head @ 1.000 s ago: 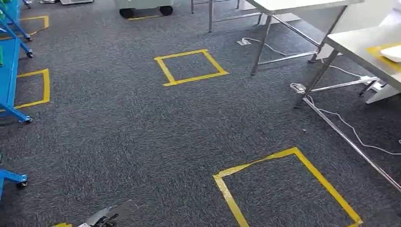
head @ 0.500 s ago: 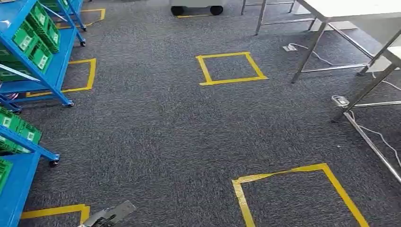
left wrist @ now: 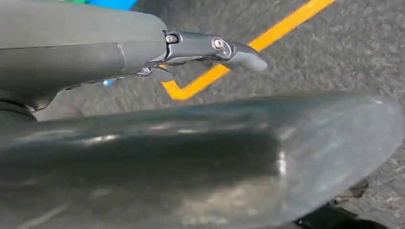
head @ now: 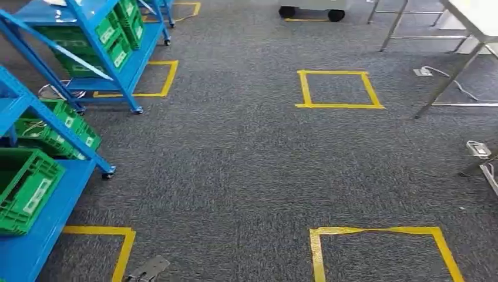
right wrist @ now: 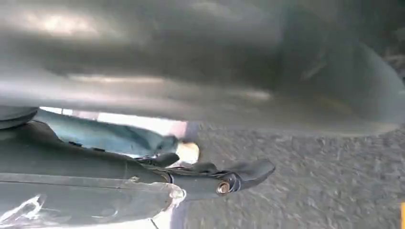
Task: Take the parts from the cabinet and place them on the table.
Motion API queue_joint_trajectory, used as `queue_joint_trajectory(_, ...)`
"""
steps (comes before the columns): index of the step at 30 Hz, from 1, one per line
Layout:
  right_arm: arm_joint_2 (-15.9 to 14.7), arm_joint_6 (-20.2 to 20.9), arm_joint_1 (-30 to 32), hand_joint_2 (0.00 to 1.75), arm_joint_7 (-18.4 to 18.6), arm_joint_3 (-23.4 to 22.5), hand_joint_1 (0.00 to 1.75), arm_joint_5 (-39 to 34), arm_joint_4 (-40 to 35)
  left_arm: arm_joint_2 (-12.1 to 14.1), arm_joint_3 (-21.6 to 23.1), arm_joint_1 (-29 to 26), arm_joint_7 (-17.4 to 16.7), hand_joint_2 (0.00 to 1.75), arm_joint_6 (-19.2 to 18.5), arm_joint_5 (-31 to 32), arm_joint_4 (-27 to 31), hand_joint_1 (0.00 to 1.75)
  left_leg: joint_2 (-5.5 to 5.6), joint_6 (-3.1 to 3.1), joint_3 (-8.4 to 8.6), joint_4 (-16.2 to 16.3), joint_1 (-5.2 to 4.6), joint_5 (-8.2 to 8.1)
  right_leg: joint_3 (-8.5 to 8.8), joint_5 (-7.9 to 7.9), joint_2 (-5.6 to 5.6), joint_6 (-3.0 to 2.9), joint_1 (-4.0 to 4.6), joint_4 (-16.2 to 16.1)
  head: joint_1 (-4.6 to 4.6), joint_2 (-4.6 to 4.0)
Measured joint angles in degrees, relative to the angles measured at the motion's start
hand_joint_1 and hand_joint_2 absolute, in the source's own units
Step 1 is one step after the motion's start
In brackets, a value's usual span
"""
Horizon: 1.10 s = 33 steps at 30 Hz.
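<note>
Four squares of yellow tape on grey carpet (head: 235,164): far middle square (head: 339,106), far left square (head: 170,76), near left square (head: 97,230), near right square (head: 376,230).

Along the left edge, two blue racks serving as the cabinet. Near rack (head: 29,252) cut off by the picture's left and bottom edges, its caster (head: 107,174) on the carpet just ahead of the near left square. Far rack (head: 94,84) beyond it, its front corner touching the far left square.

Green bins on the shelves: near bin (head: 26,188) on the near rack's low shelf, middle bin (head: 64,126) behind it, far bins (head: 114,35) on the far rack. Parts inside too hidden to tell.

At the upper right corner, a white table (head: 475,14) on slanted metal legs (head: 446,82), well apart from both racks. Power strip (head: 478,148) on the floor near the right edge, below the table. Wheeled cart (head: 311,9) at the top edge.

Wide open carpet between racks and table, running from the bottom edge up past the far middle square.

Left hand (head: 147,270) low at the bottom edge, beside the near left square; from its wrist (left wrist: 210,47), thumb stretched out over a tape corner, other fingers hidden, so open or closed cannot be told. Right hand (right wrist: 215,179) over carpet, thumb and dark fingers partly seen, blurred; open or closed cannot be told.
</note>
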State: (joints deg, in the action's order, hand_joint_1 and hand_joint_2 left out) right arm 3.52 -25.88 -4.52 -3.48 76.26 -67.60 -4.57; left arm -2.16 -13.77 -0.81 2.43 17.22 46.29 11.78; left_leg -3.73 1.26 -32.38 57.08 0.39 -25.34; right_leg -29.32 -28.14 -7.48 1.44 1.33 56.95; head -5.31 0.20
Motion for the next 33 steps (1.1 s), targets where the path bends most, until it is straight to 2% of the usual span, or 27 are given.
queue_joint_trajectory(2,0.00,0.02,-0.35,0.00,0.00,0.13,0.00,0.04,-0.17,-0.42,-0.44,-0.27,-0.42,0.00,-0.09,-0.09,-0.31,0.00,1.46,-0.84,-0.05,-0.24,0.18,0.32,0.63,-0.33,-0.94,0.49,-0.32,0.18,-0.07,0.00)
queue_joint_trajectory(3,0.00,0.02,-0.46,0.00,0.00,0.24,0.00,0.04,-0.20,-0.61,-0.57,-0.43,-0.46,0.00,-0.11,-0.09,-0.33,0.00,2.03,-1.17,-0.12,-0.24,0.26,0.51,0.06,-1.78,2.60,1.02,-0.60,1.54,0.11,0.00)
queue_joint_trajectory(4,0.00,0.00,-0.33,0.00,-0.07,0.37,0.00,0.04,-0.26,-0.55,-0.83,-0.29,-0.50,0.00,-0.11,-0.09,-0.33,0.00,2.63,-1.58,-0.33,-0.24,0.29,0.67,-1.44,-4.43,5.32,1.21,-0.89,5.35,0.11,0.00)
queue_joint_trajectory(5,0.00,0.02,-0.19,0.00,-0.26,0.44,0.00,0.02,-0.26,-0.57,-1.07,-0.08,-0.50,0.00,-0.11,-0.09,-0.33,0.00,3.54,-1.76,-0.58,-0.24,0.27,0.78,-3.65,-6.98,6.58,1.37,-1.02,10.33,0.09,0.00)
queue_joint_trajectory(6,0.00,0.02,-0.07,0.00,-0.26,0.48,0.00,0.02,-0.28,-0.61,-1.22,-0.02,-0.50,0.00,-0.11,-0.11,-0.33,0.00,4.41,-1.90,-0.79,-0.22,0.22,0.89,-5.85,-8.96,7.10,1.43,-1.09,14.95,0.09,0.00)
queue_joint_trajectory(7,0.02,0.02,0.01,0.00,-0.26,0.48,0.00,0.00,-0.35,-0.63,-1.31,-0.06,-0.50,0.00,-0.13,-0.11,-0.33,0.00,5.12,-1.94,-0.93,-0.22,0.19,0.96,-7.47,-9.90,7.32,1.44,-1.09,18.13,0.11,0.00)
queue_joint_trajectory(8,0.02,0.02,-0.03,0.00,-0.26,0.48,0.00,-0.02,-0.39,-0.70,-1.33,-0.14,-0.50,0.00,-0.13,-0.11,-0.35,0.00,5.91,-1.84,-0.97,-0.20,0.19,1.06,-7.90,-9.46,7.42,1.42,-1.09,18.75,0.04,0.00)
queue_joint_trajectory(9,0.02,0.02,-0.13,0.00,-0.26,0.50,0.00,-0.02,-0.42,-0.72,-1.35,-0.31,-0.50,0.00,-0.15,-0.11,-0.41,0.00,6.81,-1.74,-0.95,-0.18,0.21,1.15,-7.01,-7.53,7.47,1.35,-1.12,16.64,0.09,0.00)
queue_joint_trajectory(10,0.00,0.02,-0.15,0.00,-0.26,0.52,0.00,-0.02,-0.44,-0.79,-1.38,-0.34,-0.50,0.00,-0.15,-0.11,-0.46,0.00,7.72,-1.57,-0.93,-0.18,0.26,1.26,-4.84,-4.61,7.78,1.28,-1.25,11.96,0.06,0.00)
queue_joint_trajectory(11,0.00,0.02,-0.14,0.00,-0.26,0.52,0.00,-0.02,-0.44,-0.83,-1.40,-0.30,-0.50,0.00,-0.15,-0.11,-0.46,0.00,8.63,-1.36,-0.92,-0.17,0.36,1.38,-2.25,-1.82,8.77,1.21,-1.49,6.44,0.09,0.00)
queue_joint_trajectory(12,0.02,0.02,-0.14,0.00,-0.26,0.52,0.00,-0.02,-0.44,-0.83,-1.40,-0.28,-0.50,0.00,-0.15,-0.11,-0.46,0.00,9.04,-1.23,-0.96,-0.17,0.39,1.44,-1.03,-0.64,10.10,1.24,-1.71,3.84,0.09,0.00)
queue_joint_trajectory(16,0.02,0.02,-0.13,0.00,-0.26,0.52,0.00,-0.02,-0.44,-0.83,-1.40,-0.27,-0.50,0.00,-0.15,-0.11,-0.46,0.00,9.10,-1.21,-0.97,-0.17,0.39,1.45,-0.85,-0.50,10.39,1.25,-1.75,3.48,0.11,0.00)
queue_joint_trajectory(17,0.00,0.02,-0.12,0.00,-0.26,0.52,0.00,-0.02,-0.44,-0.83,-1.40,-0.27,-0.50,0.00,-0.15,-0.11,-0.46,0.00,9.20,-1.17,-1.00,-0.17,0.40,1.47,-0.58,-0.31,10.95,1.27,-1.83,2.90,0.11,0.00)
queue_joint_trajectory(18,0.02,0.02,-0.09,0.00,-0.26,0.55,0.00,-0.09,-0.48,-0.81,-1.42,-0.11,-0.50,0.00,-0.15,-0.11,-0.46,0.00,10.29,-0.61,-1.63,0.20,0.16,1.70,0.04,-0.85,13.21,1.30,-2.16,0.37,0.07,0.00)
queue_joint_trajectory(19,0.02,0.02,-0.06,0.00,-0.68,0.57,0.00,0.00,-0.55,-0.79,-1.42,-0.12,-0.55,0.00,-0.33,-0.11,-0.46,0.00,10.93,0.01,-2.02,-0.09,0.43,2.23,-0.26,-0.65,12.39,1.06,-1.89,0.79,0.02,0.00)
queue_joint_trajectory(20,0.00,0.04,-0.42,0.00,0.22,1.14,0.00,1.07,-0.66,-0.98,-1.57,-0.59,-2.80,0.00,-1.68,-0.13,-0.76,0.00,8.63,0.94,-3.01,0.55,0.45,1.88,0.08,0.27,10.01,-0.35,-1.76,0.32,-0.07,0.00)
queue_joint_trajectory(21,0.00,0.04,-0.44,0.00,0.39,1.31,0.00,1.40,-0.72,-1.13,-1.66,-0.64,-3.67,0.00,-2.07,-0.13,-0.79,0.00,5.80,1.03,-4.16,3.28,0.17,-0.27,0.04,0.42,9.36,-0.71,-1.65,0.22,-0.52,0.00)
queue_joint_trajectory(22,0.00,0.11,-0.39,0.00,0.39,1.44,0.00,1.77,-0.79,-1.33,-1.68,-0.49,-4.02,1.75,-2.38,-0.13,-0.79,0.00,4.93,1.18,-5.99,7.34,0.14,-2.66,-0.05,0.42,8.42,-0.91,-1.45,0.22,-0.57,0.00)
queue_joint_trajectory(24,-0.02,0.15,-0.43,0.00,0.39,1.90,0.00,2.34,-0.81,-1.86,-1.70,-0.33,-4.87,1.75,-2.99,-0.15,-0.79,0.00,4.47,1.26,-9.67,15.79,0.16,-6.26,-0.19,0.38,6.31,-1.00,-1.21,0.22,-0.53,0.00)
queue_joint_trajectory(25,-0.06,0.17,-0.48,0.00,0.42,2.23,0.00,2.62,-0.83,-1.99,-1.75,-0.47,-5.05,1.75,-3.15,-0.17,-0.81,0.00,4.47,1.27,-10.14,17.21,0.16,-6.29,-0.22,0.38,5.41,-1.01,-1.17,0.22,-0.57,0.00)
queue_joint_trajectory(26,-0.07,0.20,-0.57,0.00,0.42,2.51,0.00,2.91,-0.85,-2.16,-1.86,-0.67,-5.36,1.75,-3.23,-0.26,-0.81,0.00,4.43,1.23,-9.11,15.90,0.14,-5.00,-0.22,0.35,4.55,-1.03,-1.16,0.22,-0.55,0.00)
queue_joint_trajectory(27,-0.11,0.22,-0.67,0.00,0.42,2.80,0.00,3.23,-0.92,-2.27,-2.01,-0.84,-5.70,1.75,-3.36,-0.50,-0.81,0.00,4.22,1.14,-7.15,12.70,0.14,-3.13,-0.19,0.33,3.85,-1.02,-1.16,0.23,-0.59,0.00)
queue_joint_trajectory(28,-0.11,0.28,-0.77,0.00,0.42,2.95,0.00,3.54,-0.96,-2.40,-2.19,-0.90,-5.79,1.75,-3.43,-0.52,-0.81,0.00,3.25,1.00,-4.25,7.89,0.12,-0.98,-0.08,0.27,3.19,-0.93,-1.16,0.23,-0.57,0.00)
queue_joint_trajectory(29,-0.11,0.31,-0.84,0.00,0.42,3.17,0.00,3.87,-0.98,-2.51,-2.34,-0.88,-5.86,1.75,-3.47,-0.57,-0.81,0.00,1.23,0.87,-1.51,3.54,0.07,0.39,0.08,0.16,2.58,-0.76,-1.15,0.27,-0.59,0.00)
queue_joint_trajectory(30,-0.18,0.33,-0.81,0.00,0.42,3.48,0.00,4.18,-0.98,-2.80,-2.40,-0.72,-5.86,1.75,-3.50,-0.59,-0.81,0.00,-1.55,1.00,0.11,0.51,-0.33,0.12,-0.23,-0.26,1.98,-0.28,-0.51,0.64,-0.61,0.00)
queue_joint_trajectory(31,-0.22,0.44,-0.79,0.00,0.42,3.80,0.00,4.42,-0.98,-2.93,-2.47,-0.50,-5.90,1.75,-3.50,-0.59,-0.81,0.00,-0.54,-0.06,0.05,0.27,-0.33,-0.13,-0.58,-0.44,1.60,-0.05,-0.45,0.76,-0.50,0.02)
queue_joint_trajectory(33,-0.26,0.83,-1.15,0.00,0.48,4.35,0.00,4.96,-1.05,-3.30,-2.69,-1.04,-5.90,1.75,-3.47,-0.66,-0.85,0.00,0.55,-0.60,-0.14,0.19,-0.55,-0.17,-0.08,-0.43,0.24,0.22,-0.46,0.39,-0.15,0.00)
